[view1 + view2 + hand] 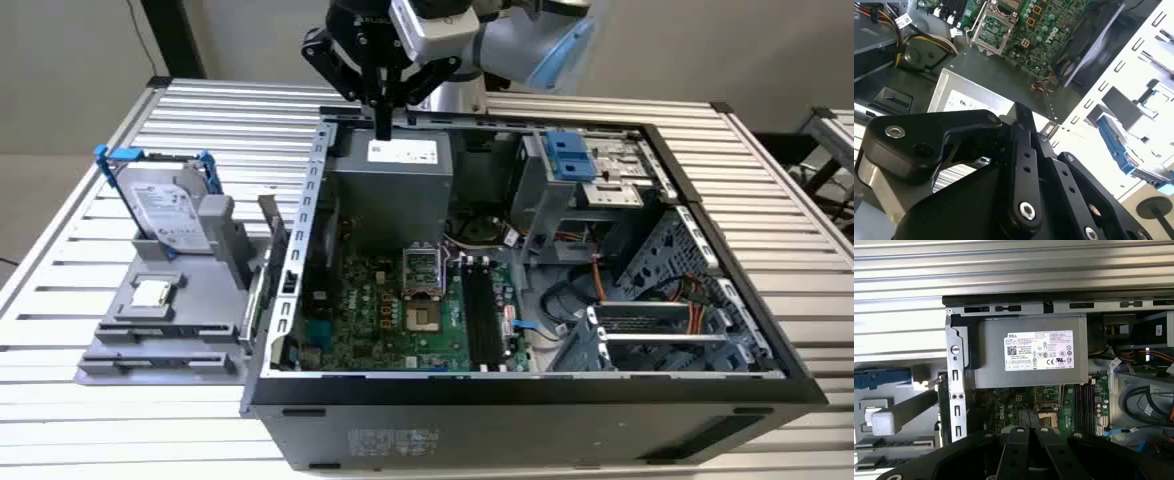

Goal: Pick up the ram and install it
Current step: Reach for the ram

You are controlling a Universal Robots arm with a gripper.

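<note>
Currently, nearest the exterior camera, the open case (534, 400) is lying on its side on the slatted bench (80, 420), open side facing up. Inside it, the motherboard (387, 320) is showing its processor socket (420, 290) with the black memory slots (483, 315) just beside it, toward the exterior view's right.

At the exterior view's left, a grey fixture (147, 340) is sitting on the bench right against the case wall. It is carrying the small square processor chip (151, 292) lying flat. Further back it is carrying the hard drive (167, 210), propped upright in its blue bracket.

The ram (271, 222) is sitting in the long dark holders at the fixture's near end. Nothing else is touching it.

Further back, the power supply (394, 185) is sitting at the far end of the case, label up. The hand (384, 122) is hanging above that box, well apart from the ram. Its fingers are pointing down, pressed together, and pinching nothing; both wrist views (1021, 116) (1029, 430) are showing the same.
</note>
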